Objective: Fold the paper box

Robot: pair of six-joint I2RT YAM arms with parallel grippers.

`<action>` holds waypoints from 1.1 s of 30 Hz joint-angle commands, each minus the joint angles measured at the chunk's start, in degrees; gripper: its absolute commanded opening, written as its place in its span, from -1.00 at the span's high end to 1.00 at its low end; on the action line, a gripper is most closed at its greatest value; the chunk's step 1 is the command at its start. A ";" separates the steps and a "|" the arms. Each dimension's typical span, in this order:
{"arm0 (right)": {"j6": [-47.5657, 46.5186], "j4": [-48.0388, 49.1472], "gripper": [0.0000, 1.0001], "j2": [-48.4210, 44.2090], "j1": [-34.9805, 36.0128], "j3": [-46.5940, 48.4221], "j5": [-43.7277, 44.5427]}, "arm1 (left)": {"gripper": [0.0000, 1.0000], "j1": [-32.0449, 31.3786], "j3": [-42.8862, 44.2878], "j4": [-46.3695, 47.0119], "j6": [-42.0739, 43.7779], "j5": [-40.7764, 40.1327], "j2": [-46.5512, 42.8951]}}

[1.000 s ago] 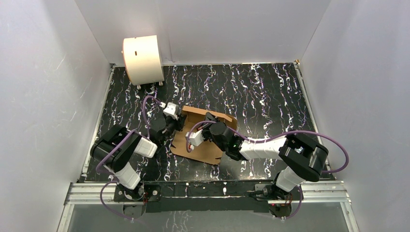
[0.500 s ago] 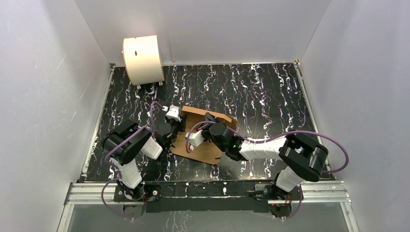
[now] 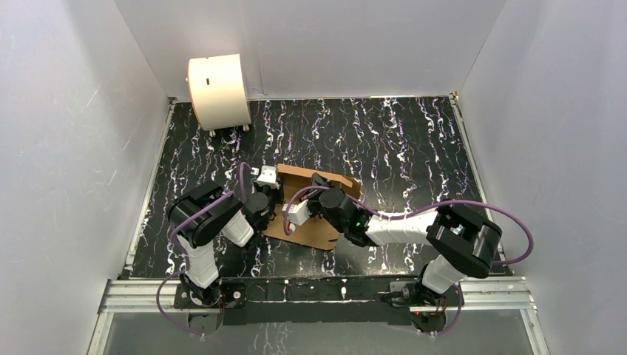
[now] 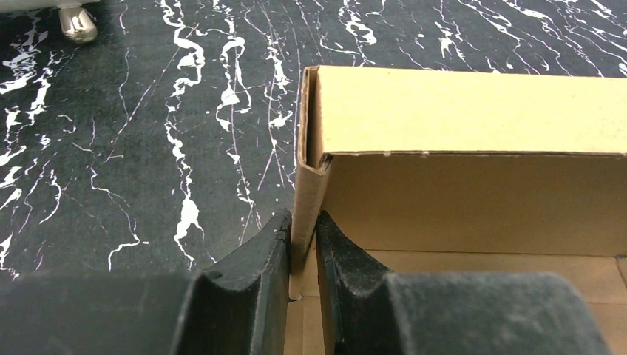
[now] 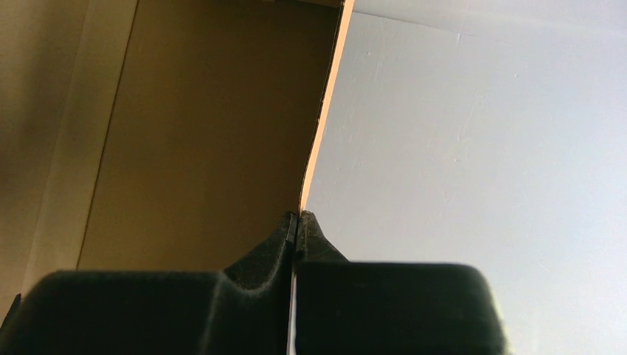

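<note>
paper box (image 4: 473,111) cropped right, cropped below

One high fixed view and two close wrist views, all meeting at the paper box (image 3: 314,231).

The top camera looks down from above and behind the bases. It stands far enough off to take in the left arm (image 3: 211,222), the right arm (image 3: 403,222) and the whole tabletop (image 3: 414,140). The left wrist camera sits low, just behind its own jaws, and faces along the tabletop (image 4: 148,148) at the box's raised side. The right wrist camera is just as near and tilts up past a cardboard edge toward a white wall (image 5: 480,133).
</note>
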 commanded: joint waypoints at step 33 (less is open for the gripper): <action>5.26 -5.22 1.00 0.57 0.51 0.71 -2.88 | 0.30 0.91 1.60 14.30 -0.32 -9.14 -4.33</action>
